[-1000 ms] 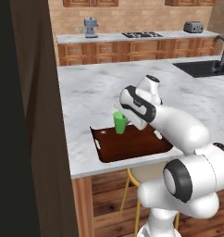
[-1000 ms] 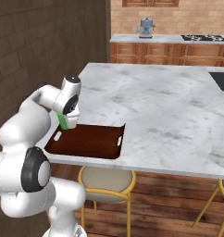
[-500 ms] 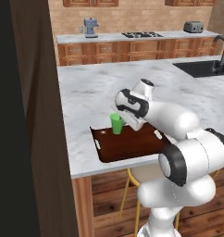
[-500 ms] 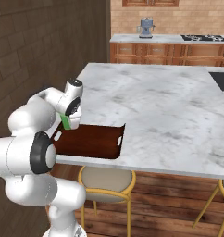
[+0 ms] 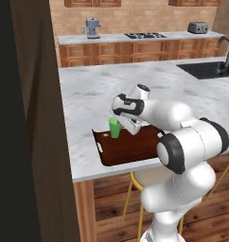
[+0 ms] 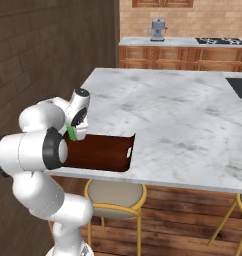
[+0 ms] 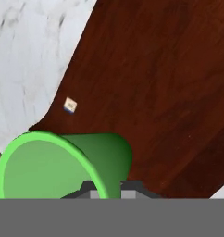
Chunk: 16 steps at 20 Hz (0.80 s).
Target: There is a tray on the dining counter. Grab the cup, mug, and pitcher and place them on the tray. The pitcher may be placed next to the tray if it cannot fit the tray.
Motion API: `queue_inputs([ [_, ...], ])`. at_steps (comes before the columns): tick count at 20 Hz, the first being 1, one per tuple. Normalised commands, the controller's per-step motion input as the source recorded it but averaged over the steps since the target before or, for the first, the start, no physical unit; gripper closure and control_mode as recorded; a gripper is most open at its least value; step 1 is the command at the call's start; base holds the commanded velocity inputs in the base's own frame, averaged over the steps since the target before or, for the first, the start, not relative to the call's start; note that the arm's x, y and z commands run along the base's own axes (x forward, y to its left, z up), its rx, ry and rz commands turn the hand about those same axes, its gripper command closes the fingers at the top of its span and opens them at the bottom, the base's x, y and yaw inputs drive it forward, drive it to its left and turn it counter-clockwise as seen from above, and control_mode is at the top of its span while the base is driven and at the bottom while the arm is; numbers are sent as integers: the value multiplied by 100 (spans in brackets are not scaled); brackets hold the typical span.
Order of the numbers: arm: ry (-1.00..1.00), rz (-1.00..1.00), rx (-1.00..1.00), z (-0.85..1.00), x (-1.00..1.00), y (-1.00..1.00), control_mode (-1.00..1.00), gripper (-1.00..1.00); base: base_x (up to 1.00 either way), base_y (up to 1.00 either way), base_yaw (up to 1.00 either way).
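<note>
Hand (image 5: 122, 124) closed tight on the rim of the small bright green tapered cup (image 5: 115, 127); in the hand view the rim wall sits between the two dark finger tips, so we log the cup as held.

Key relation for the coming move: the cup hangs to one side of the hand, over the dark brown rectangular tray (image 5: 135, 148). In the left base view its long axis looks close to upright, mouth toward the hand and base pointing down at the tray floor. From the hand view, brown tray surface lies straight ahead past the cup's base. We cannot tell whether the base already touches the tray or hangs just above it.

Position over tray: the cup is near one short end, the end with the white slot handle (image 5: 100, 149) as seen in the left base view. In the hand view, the tray's edge and the white-grey marble worktop (image 7: 35, 60) lie off to one side of the cup. Most of the tray's length stretches away from the hand toward the far short end (image 6: 129, 152).

Counts: one cup, one tray, one arm. We count no other vessels on the tray.

Judgement: placement of the cup looks nearly complete; what remains seems a short straight descent if any, then release. The upright axis should be kept to avoid tipping.
</note>
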Motion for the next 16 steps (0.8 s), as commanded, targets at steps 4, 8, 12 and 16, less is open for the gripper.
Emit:
queue_inputs([
  [4, 1, 0, 0, -24, 15, 16, -100, 100, 0, 0, 0],
  [8, 1, 0, 0, -27, 19, 16, -100, 100, 0, 0, 0],
  [12, 0, 0, 0, -26, 28, 10, -100, 100, 0, 0, 0],
  [16, 0, 0, 0, -23, 26, 6, -100, 100, 0, 0, 0],
])
